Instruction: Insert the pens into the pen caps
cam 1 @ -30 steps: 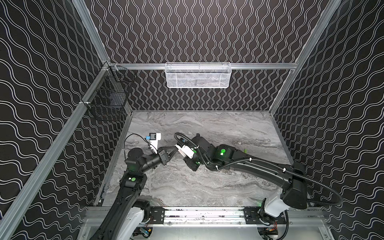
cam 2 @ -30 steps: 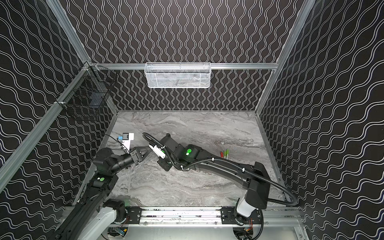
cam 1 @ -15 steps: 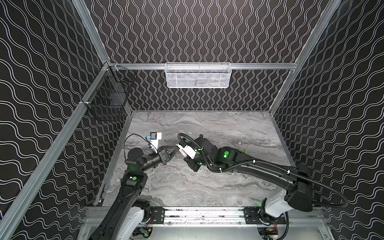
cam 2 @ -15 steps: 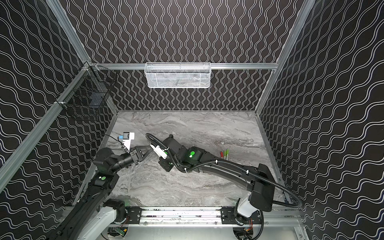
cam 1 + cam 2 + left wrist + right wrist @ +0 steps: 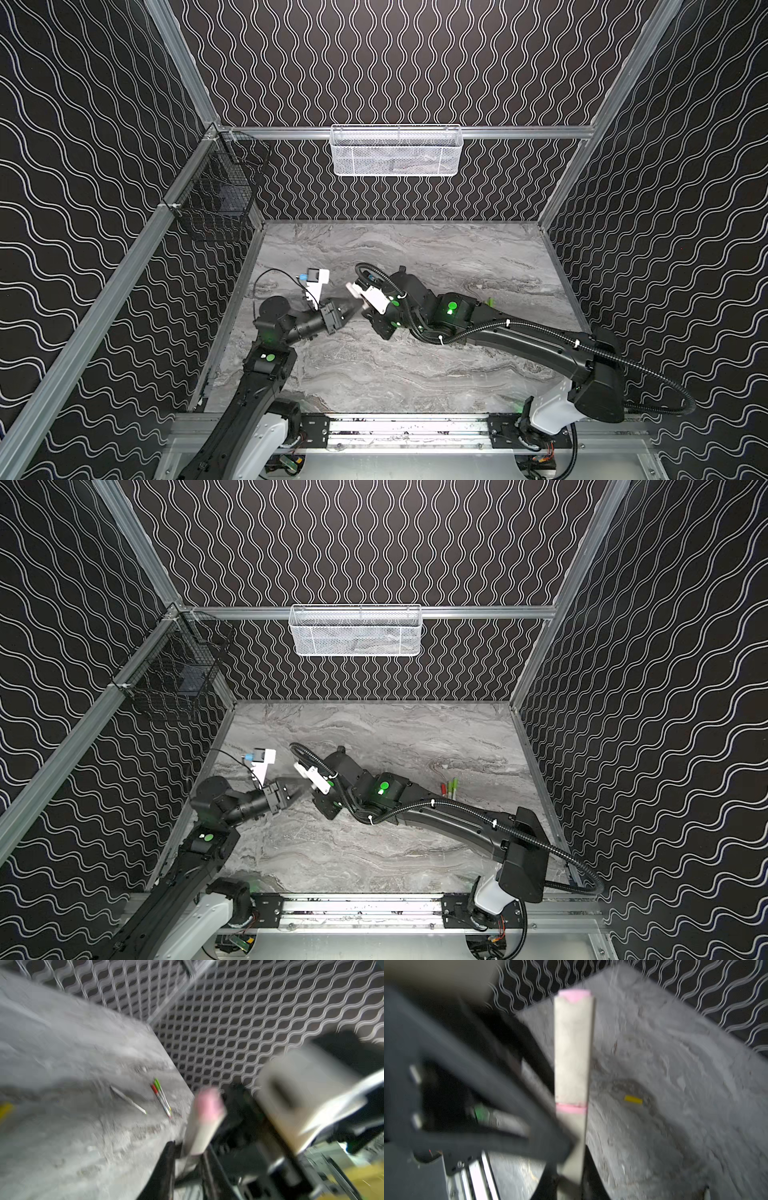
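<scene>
Right gripper [image 5: 570, 1171] is clamped on the lower barrel of a pen [image 5: 573, 1126], held above the left-centre of the marbled tabletop [image 5: 675, 1059]. A pale grey-white cap [image 5: 572, 1049] sits over the pen's upper part down to a pink band (fully home or only partway, too blurred to say). Left gripper [image 5: 351, 309] meets it tip to tip in both top views, with one dark finger [image 5: 492, 1088] lying close beside the barrel; whether its jaws are parted or pinching I cannot tell. If the cap is not clicked on, that finger could drag it loose as it backs off, or snag the barrel and twist it in the right jaws. Further out lie a yellow cap [image 5: 633, 1099] and a lone slim pen [image 5: 127, 1099] – probably the last pair. A careless set-down could scatter the capped pens [image 5: 449, 788] nearby.
</scene>
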